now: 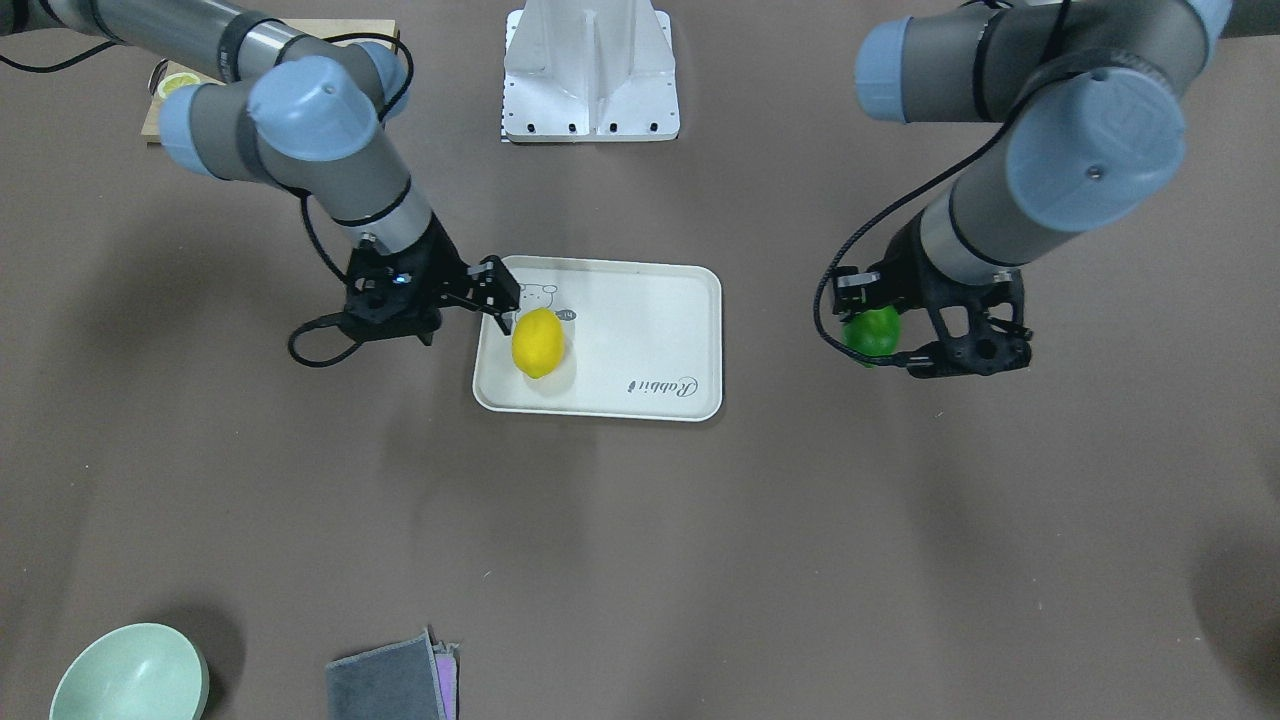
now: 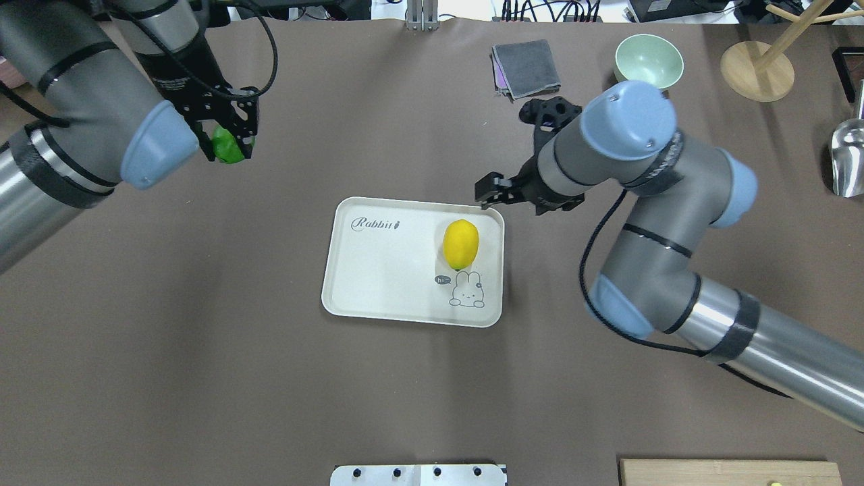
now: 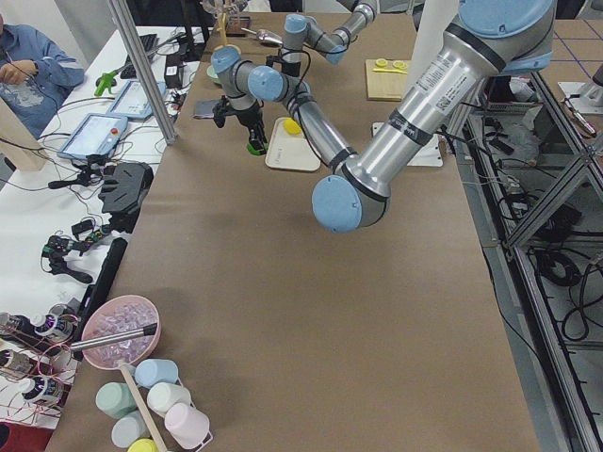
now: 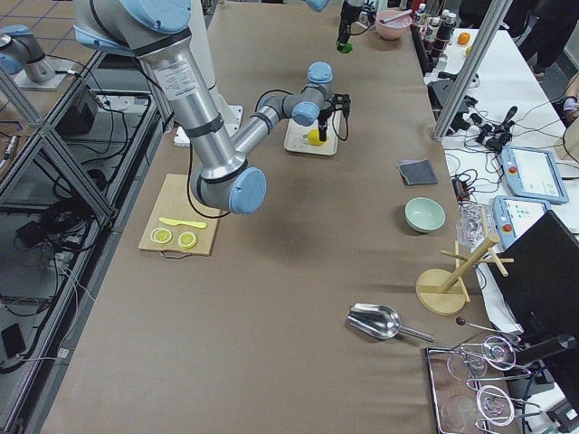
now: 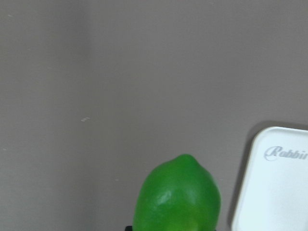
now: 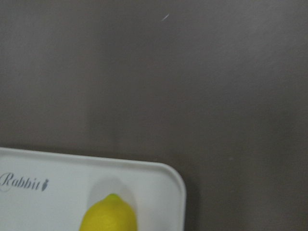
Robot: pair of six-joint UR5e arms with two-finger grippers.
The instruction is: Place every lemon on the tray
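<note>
The yellow lemon point(image 1: 538, 343) lies on the cream tray point(image 1: 640, 330), at the end near the rabbit drawing; it also shows in the overhead view point(image 2: 460, 244) and the right wrist view point(image 6: 108, 214). My right gripper point(image 1: 500, 300) hangs open and empty just beyond the tray's corner next to that lemon point(image 2: 489, 192). My left gripper point(image 2: 229, 145) is shut on the green lemon point(image 1: 872, 333), off the tray on the side of its "Rabbit" script. The left wrist view shows the green lemon point(image 5: 177, 195) with the tray's corner point(image 5: 279, 192) beside it.
A pale green bowl point(image 2: 649, 59) and a folded grey cloth point(image 2: 526, 67) lie at the table's far side. A wooden stand point(image 2: 756, 61) and a metal scoop point(image 2: 847, 158) are far right. A wooden cutting board with lemon slices point(image 4: 181, 231) lies by the robot base.
</note>
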